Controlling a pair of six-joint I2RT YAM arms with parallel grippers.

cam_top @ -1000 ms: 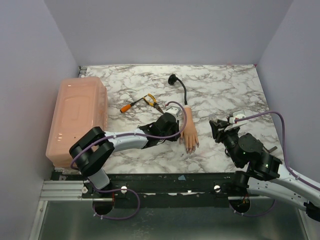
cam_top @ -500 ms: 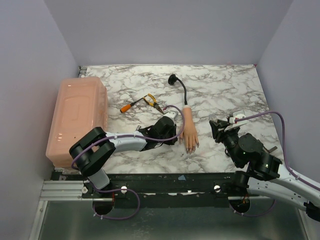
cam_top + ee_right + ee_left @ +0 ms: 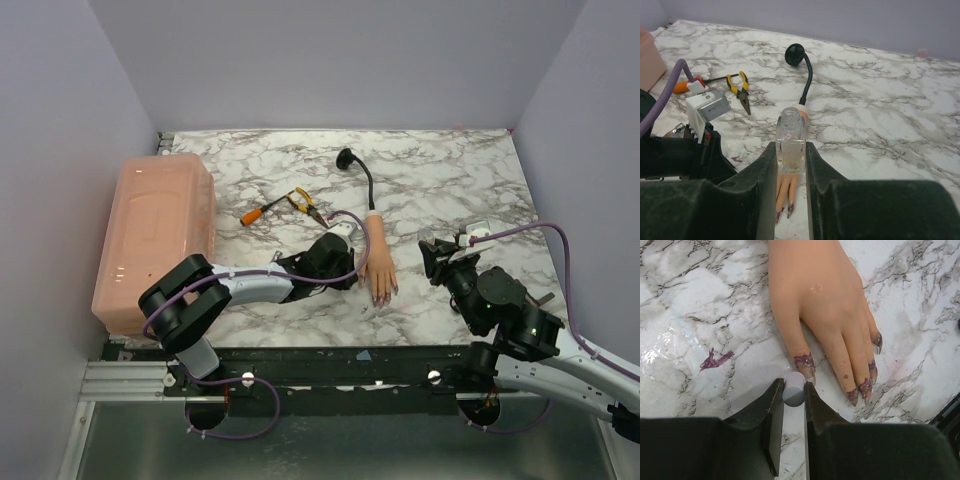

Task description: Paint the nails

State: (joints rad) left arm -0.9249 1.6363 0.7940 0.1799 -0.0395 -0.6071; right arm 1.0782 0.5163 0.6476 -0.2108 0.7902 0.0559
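- The marble counter (image 3: 450, 180) carries everything.
- A pink lidded box (image 3: 155, 235) stands at its left edge.
- The left claw (image 3: 794, 385) is narrowed onto a round grey cap (image 3: 793, 395), just beside the tip of the thumb; anything below the cap is hidden.
- The right claw (image 3: 790, 150) grips a clear glass bottle (image 3: 791, 125), upright, its neck uncapped.
- The mannequin hand (image 3: 815, 295) lies flat mid-counter, fingers toward the near edge.
- A black gooseneck stand (image 3: 360, 175) joins its wrist stub.
- An orange-handled screwdriver (image 3: 262, 211) and yellow-handled pliers (image 3: 303, 203) lie beyond the left arm.
- The nails (image 3: 864, 388) are smeared purple, with paint on the fingertips too.
- A purple smear (image 3: 715, 360) marks the counter left of the thumb.
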